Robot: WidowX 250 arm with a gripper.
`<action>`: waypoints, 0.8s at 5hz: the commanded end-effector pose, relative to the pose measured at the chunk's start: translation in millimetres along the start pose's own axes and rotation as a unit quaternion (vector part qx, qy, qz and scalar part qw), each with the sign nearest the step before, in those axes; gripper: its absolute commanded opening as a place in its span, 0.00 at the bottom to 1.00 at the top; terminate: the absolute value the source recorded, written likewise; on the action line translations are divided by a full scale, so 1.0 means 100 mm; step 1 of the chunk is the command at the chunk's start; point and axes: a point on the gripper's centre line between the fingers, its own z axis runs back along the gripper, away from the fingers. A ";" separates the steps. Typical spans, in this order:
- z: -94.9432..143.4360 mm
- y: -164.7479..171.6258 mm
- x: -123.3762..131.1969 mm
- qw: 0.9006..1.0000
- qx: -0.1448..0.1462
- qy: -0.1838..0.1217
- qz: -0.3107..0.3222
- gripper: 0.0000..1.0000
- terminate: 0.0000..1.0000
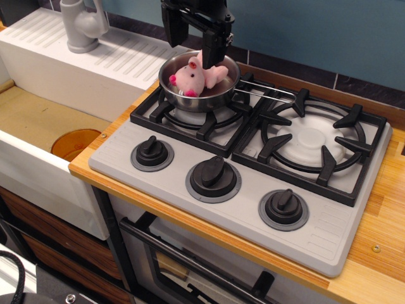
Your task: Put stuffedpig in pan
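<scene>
The light-pink stuffedpig (192,77) lies inside the shiny steel pan (218,95), which stands on the back left burner of the grey stove. The pan's thin wire handle (269,89) points right. My black gripper (192,31) hangs just above the pan's far rim. Its jaws stand apart and hold nothing. One fingertip (211,54) is close above the pig's rear, and I cannot tell whether it touches.
A round orange disc (76,142) lies in the sink at the left. A grey faucet (82,25) stands on the white drainboard behind. The right burner grate (313,139) and three black knobs (214,175) fill the stove front.
</scene>
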 end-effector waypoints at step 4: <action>0.29 -0.06 0.04 0.999 0.020 -0.034 0.000 1.00 0.00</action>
